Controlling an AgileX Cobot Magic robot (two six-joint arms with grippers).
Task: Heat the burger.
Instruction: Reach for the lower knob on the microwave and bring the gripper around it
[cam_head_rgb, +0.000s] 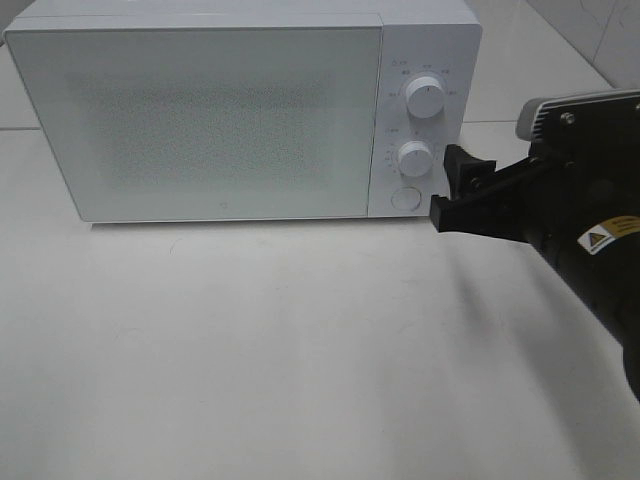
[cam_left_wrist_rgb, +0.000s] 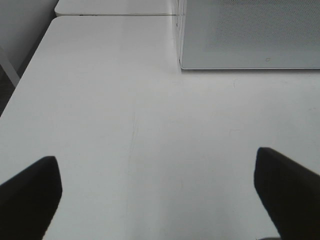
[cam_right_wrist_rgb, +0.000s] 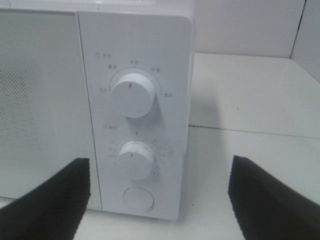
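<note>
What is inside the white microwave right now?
The white box-shaped microwave oven has its door fully shut. The door's speckled grey window shows only a blank, clouded surface, so the inside is covered and its contents cannot be seen in any view.

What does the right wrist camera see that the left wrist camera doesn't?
Only the right wrist view shows the microwave's control panel: the upper knob, the lower knob and the round button below them, with the right gripper open in front. Only the left wrist view shows the side edge of the table, and the left gripper open over bare tabletop. Both show the microwave door and the white table. Neither shows the burger.
</note>
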